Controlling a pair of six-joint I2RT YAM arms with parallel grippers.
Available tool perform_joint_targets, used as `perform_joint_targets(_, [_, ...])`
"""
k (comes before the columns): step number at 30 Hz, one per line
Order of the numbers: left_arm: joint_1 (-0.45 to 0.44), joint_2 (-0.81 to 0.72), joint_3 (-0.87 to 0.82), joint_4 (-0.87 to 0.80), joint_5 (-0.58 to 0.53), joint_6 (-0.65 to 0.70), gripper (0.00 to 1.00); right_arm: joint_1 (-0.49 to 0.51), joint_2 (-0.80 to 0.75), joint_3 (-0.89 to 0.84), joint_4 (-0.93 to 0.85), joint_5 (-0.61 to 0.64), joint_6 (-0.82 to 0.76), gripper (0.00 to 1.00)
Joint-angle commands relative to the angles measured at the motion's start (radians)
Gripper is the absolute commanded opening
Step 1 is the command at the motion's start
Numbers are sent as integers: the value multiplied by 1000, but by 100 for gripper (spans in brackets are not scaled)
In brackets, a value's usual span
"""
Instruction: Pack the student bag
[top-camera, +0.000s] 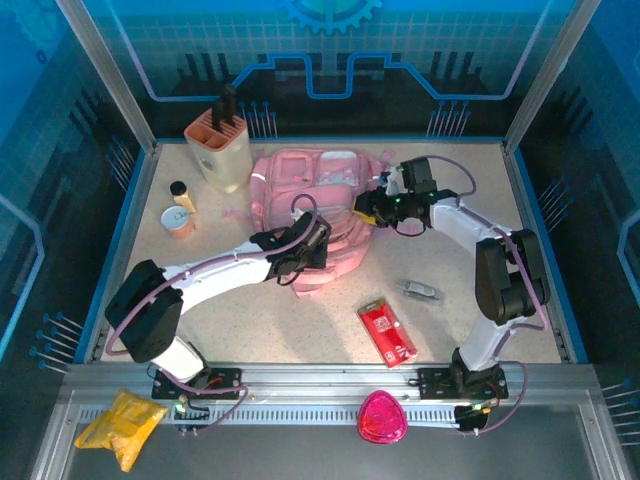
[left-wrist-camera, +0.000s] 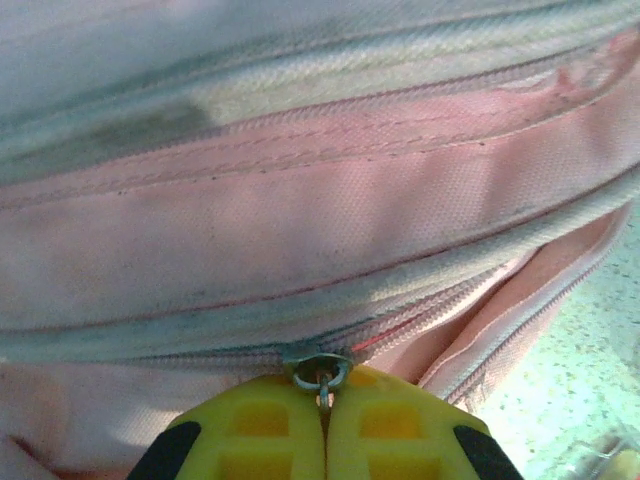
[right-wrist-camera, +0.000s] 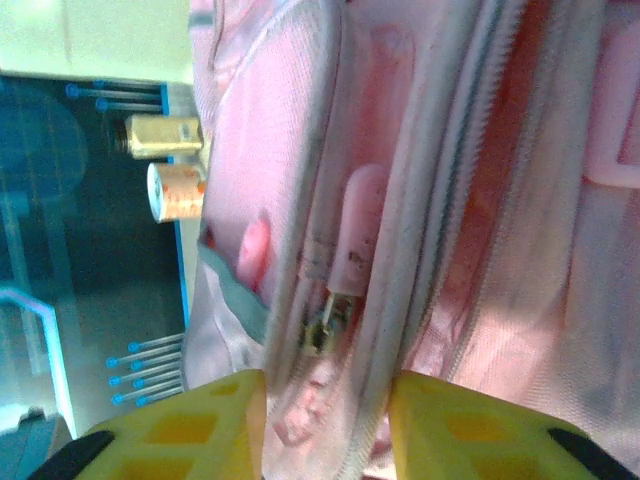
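Student bag: large soft pink fabric backpack, lying flat mid-table, near the beige slotted holder. Toward its front middle, left gripper pressed together, pinching the small metal zipper ring. Best to pull steadily along the zip line, not upward. At right, right gripper spread, straddling the pink rubbery pull tab. Worth bracing the fabric taut there.

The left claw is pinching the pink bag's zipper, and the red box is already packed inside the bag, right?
Not quite. The red box is not in the bag. It lies on the table in front of the bag, as the top view shows. The left gripper does pinch the zipper.
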Motion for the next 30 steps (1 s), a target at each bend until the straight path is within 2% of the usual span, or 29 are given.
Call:
perform_joint_targets(1, [-25, 40, 78, 21, 37, 18, 0, -18, -76, -76, 45, 13, -7, 47])
perform_joint_targets(6, [-29, 69, 118, 17, 38, 32, 0, 2, -169, -222, 98, -40, 55, 59])
perform_joint_targets(11, [-32, 50, 88, 54, 56, 23, 0, 42, -171, -303, 266, -86, 198, 60])
perform_joint_targets(20, [-34, 44, 78, 45, 66, 40, 0, 97, -130, -274, 332, 4, 270, 40])
perform_joint_targets(22, [-34, 45, 83, 34, 66, 48, 0, 94, -120, -271, 323, 28, 254, 33])
perform_joint_targets(28, [-32, 25, 70, -35, 39, 86, 0, 48, -100, -198, 233, 14, 170, 1])
perform_joint_targets(30, [-29, 13, 53, -84, 2, 99, 0, 26, -99, -179, 207, 3, 146, 0])
